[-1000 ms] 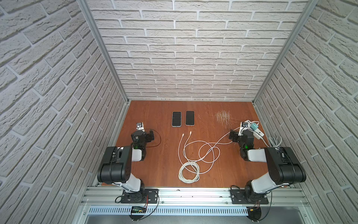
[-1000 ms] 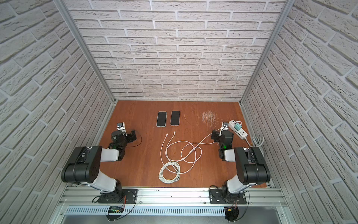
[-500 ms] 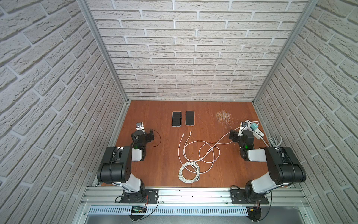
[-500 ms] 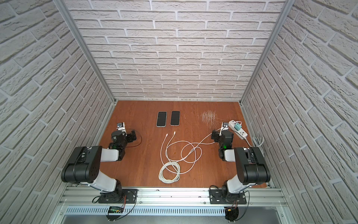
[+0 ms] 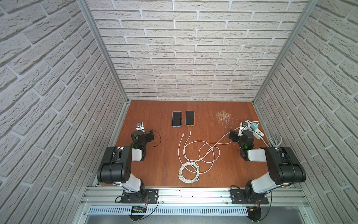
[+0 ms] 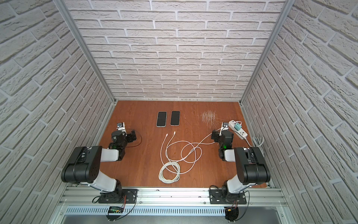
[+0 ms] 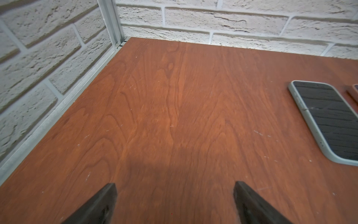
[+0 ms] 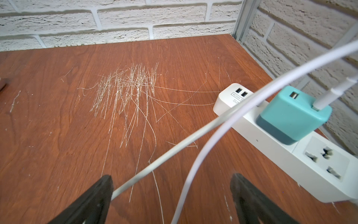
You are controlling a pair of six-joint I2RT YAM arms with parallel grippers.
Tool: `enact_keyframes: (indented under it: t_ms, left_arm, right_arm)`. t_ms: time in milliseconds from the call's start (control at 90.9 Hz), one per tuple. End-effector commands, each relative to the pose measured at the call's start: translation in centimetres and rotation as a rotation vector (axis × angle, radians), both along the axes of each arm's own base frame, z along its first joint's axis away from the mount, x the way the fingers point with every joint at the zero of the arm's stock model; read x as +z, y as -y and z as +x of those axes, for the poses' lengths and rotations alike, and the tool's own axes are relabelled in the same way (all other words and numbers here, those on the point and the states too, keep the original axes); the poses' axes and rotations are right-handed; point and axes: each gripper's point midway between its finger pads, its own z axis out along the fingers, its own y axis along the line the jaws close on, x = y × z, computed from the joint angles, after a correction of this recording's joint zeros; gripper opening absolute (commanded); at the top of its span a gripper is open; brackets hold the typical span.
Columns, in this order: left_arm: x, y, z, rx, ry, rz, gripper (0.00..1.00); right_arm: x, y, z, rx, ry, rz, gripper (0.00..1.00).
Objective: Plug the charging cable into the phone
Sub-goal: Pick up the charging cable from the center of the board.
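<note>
we hold left gripper (image 7: 174, 187) and right gripper (image 8: 171, 179) spread and empty on either side of the phones (image 5: 176, 118), since the cable (image 5: 180, 172) lies unplugged near them.

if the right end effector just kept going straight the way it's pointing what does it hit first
Probably the two white charging cables crossing right ahead of the open right end effector, though they may hang above its line. Beyond them only scratched table shows before the brick wall.
</note>
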Motion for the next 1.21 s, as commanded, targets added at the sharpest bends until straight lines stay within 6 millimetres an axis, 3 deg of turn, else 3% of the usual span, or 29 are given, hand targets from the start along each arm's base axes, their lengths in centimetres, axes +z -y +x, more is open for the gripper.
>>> enact_keyframes:
  t_ms: [0,55,154,264,330,440,506,605,693,869,1012,1089,1199]
  left_arm:
    - [3.8,-2.8,0.3,0.195,-0.001,0.055,0.98]
    - [5.0,-4.7,-0.8,0.333,-0.089,0.039,0.98]
    - [5.9,-4.9,-0.7,0.353,-0.136,0.003,0.99]
    - [6.1,-4.9,-1.0,0.357,-0.064,-0.185,0.98]
    - [6.5,-6.8,-3.1,0.461,0.004,-0.272,0.98]
    - [4.8,-9.9,-7.3,0.703,0.037,-0.464,0.98]
    - [3.8,-9.4,-7.0,0.65,0.027,-0.579,0.99]
    - [3.8,-6.0,-4.5,0.438,-0.041,-0.686,0.95]
    - [4.3,-1.8,-3.6,0.321,-0.134,-0.637,0.89]
    - [7.2,10.8,-2.8,-0.003,-0.286,-0.441,0.82]
    - [6.5,19.4,-3.0,-0.223,-0.487,-0.375,0.73]
    - [5.2,22.5,-3.0,-0.303,-0.583,-0.375,0.68]
    - [4.2,25.2,-2.6,-0.363,-0.644,-0.402,0.65]
  right_arm:
    - [1.6,-0.1,0.5,0.007,0.051,-0.005,0.99]
    - [1.7,0.0,0.5,0.006,0.052,-0.004,0.99]
    - [2.0,0.3,0.5,-0.013,0.062,-0.007,0.99]
    - [3.3,1.7,-0.1,-0.103,0.031,-0.016,0.99]
    - [5.1,2.0,-0.4,-0.123,0.048,-0.019,0.99]
    - [6.8,2.9,-1.4,-0.195,0.064,0.021,0.99]
    - [7.3,2.7,-1.6,-0.214,0.054,0.096,0.99]
    - [7.6,1.1,-1.6,-0.174,-0.018,0.218,0.99]
    - [7.6,-0.7,-1.6,-0.127,-0.079,0.33,0.98]
    - [6.9,-4.0,-2.8,-0.014,-0.116,0.457,0.94]
    - [7.4,-5.1,-3.6,0.039,-0.112,0.442,0.93]
    - [7.4,-5.2,-3.9,0.044,-0.096,0.447,0.91]
    - [7.3,-5.2,-4.1,0.045,-0.093,0.445,0.89]
